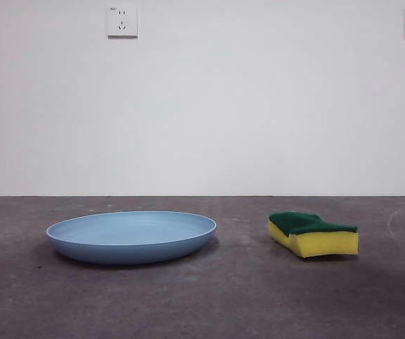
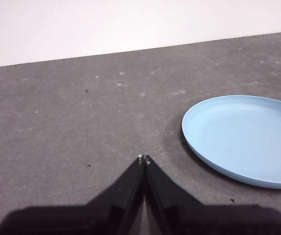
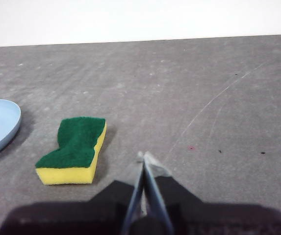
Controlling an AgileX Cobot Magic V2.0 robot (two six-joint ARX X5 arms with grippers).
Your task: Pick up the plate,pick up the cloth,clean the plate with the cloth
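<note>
Plate (image 1: 131, 236) lies flat on the table (image 1: 202, 304) beside the closed, empty left claw (image 2: 143, 158), sponge (image 3: 74, 149) near the closed right claw (image 3: 143, 155); its low rim could slip from a shallow pinch.

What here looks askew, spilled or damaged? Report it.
Nothing stands out. The plate sits flat and empty on the table, the sponge lies apart from it, green side up, intact. Both the left gripper and right gripper are shut and hold nothing.
</note>
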